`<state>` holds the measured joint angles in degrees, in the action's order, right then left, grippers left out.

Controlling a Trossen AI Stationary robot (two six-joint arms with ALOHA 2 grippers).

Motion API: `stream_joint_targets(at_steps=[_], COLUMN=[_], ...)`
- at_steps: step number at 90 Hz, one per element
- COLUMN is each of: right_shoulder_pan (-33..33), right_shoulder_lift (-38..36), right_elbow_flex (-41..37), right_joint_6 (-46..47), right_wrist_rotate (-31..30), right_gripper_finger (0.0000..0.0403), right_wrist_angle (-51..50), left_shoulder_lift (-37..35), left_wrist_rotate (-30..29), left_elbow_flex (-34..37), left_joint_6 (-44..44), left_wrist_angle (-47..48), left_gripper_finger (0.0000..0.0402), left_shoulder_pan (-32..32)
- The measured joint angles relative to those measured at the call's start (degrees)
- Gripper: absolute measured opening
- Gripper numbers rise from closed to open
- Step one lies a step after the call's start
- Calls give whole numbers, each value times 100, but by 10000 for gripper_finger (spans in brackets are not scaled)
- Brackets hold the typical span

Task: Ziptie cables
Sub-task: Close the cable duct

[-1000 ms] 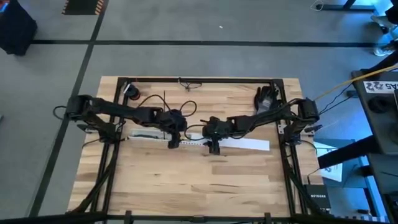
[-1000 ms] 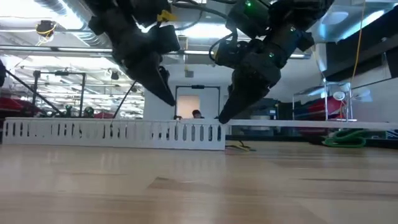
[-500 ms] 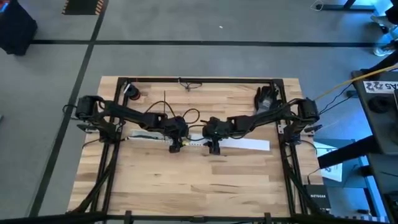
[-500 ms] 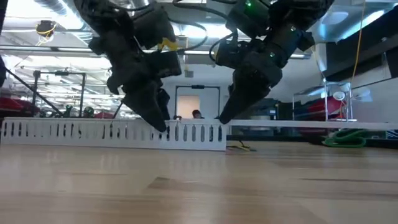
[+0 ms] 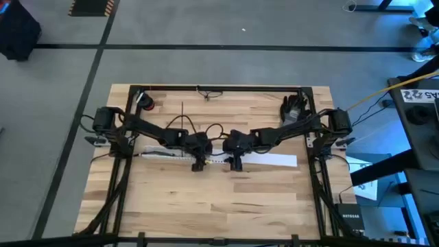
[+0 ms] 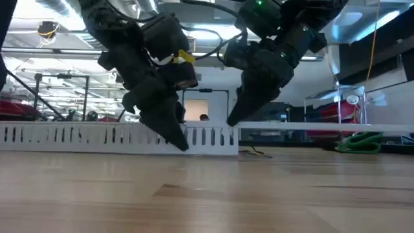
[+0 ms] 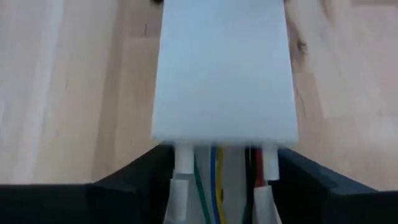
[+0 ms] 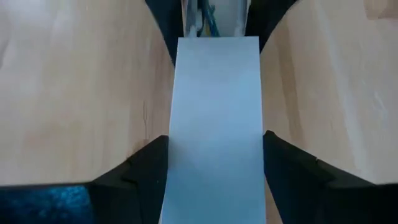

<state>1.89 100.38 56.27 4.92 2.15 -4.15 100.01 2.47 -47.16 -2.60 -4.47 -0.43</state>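
Note:
A long white slotted duct [image 5: 171, 154] lies across the table's middle. A flat white lid [image 5: 271, 159] covers its right part. The cables [image 7: 214, 180], thin green, yellow and red wires, run inside the open duct and go under the lid's end [image 7: 224, 134]. My left gripper [image 5: 199, 162] is open, pointing down. Its fingers [image 7: 134, 183] stand on either side of the open duct just left of the lid's end; whether they touch it I cannot tell. My right gripper [image 5: 235, 162] is shut on the lid [image 8: 214, 124], a short way to the right. My right gripper pinches the lid's two long edges [image 8: 171, 155] between its two fingers [image 8: 286, 171], near the lid's left end. The fingers come from above, slanting down, and lie across the lid. The lid lies flat with only its left end over the duct; the rest juts out past the duct's right end.
A dark bundle [image 5: 293, 107] lies at the far right corner. A small red and white object [image 5: 146, 103] sits at the far left, and a thin black strip [image 5: 182, 110] and a looped tie [image 5: 206, 93] lie near the far edge. Bare wood [image 5: 219, 199] fills the near half.
My left gripper has gone down and toward the table's right and near edges, along the duct toward my right gripper. Its fingers now straddle the duct close to the table top. The right gripper and the lid have kept still.

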Motion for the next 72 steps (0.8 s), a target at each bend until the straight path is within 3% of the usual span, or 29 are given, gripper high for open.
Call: stream_joint_targets(at_steps=[17, 52, 72], right_shoulder_pan=[-4, -9, -9], right_shoulder_lift=[289, 437, 435], right_elbow_flex=[58, 57, 61], right_joint_6=[170, 321, 256], right_wrist_rotate=[107, 151, 157], right_gripper_finger=[225, 225, 225], right_wrist_angle=[667, 550, 434], left_shoulder_lift=[0, -36, -507], left_wrist_rotate=[-4, 32, -79], left_elbow_flex=[0, -68, -450], left_joint_6=[-85, -67, -380], left_wrist_angle=[-176, -240, 1238], left_gripper_finger=[227, 277, 289], left_shoulder_pan=[-47, -25, -25])
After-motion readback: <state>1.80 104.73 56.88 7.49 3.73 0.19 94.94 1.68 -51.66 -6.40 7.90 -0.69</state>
